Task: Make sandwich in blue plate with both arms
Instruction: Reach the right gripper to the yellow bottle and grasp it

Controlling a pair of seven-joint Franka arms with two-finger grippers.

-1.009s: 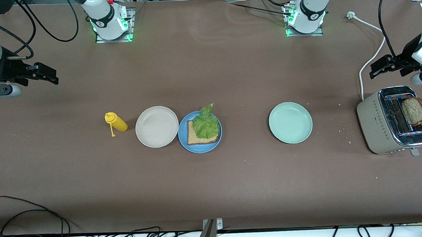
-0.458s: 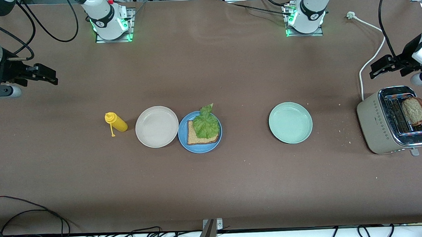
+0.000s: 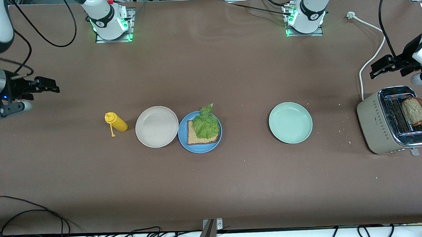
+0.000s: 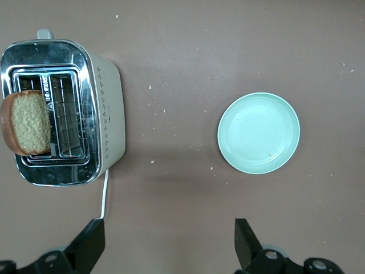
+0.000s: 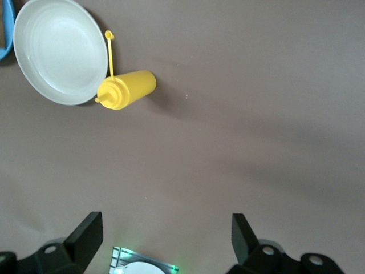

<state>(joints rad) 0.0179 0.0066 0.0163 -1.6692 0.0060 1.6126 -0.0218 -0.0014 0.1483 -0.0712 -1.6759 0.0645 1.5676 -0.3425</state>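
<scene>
Left gripper (image 3: 374,71) jaws spread, empty, over bench (image 3: 230,70) beside toaster (image 3: 384,124), right gripper (image 3: 52,84) jaws spread, empty, blue plate (image 3: 183,138) with bread (image 3: 194,137) and lettuce (image 3: 206,123) between both, well apart.

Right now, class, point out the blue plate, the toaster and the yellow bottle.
blue plate (image 3: 181,134): front view, bare rim beside the bread.
toaster (image 3: 375,122): front view, beige side wall.
yellow bottle (image 3: 119,124): front view, its body.

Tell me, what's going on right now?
Left gripper open, above toaster. Right gripper open, over bare table. Bread and lettuce on blue plate. Nothing blocking.
</scene>
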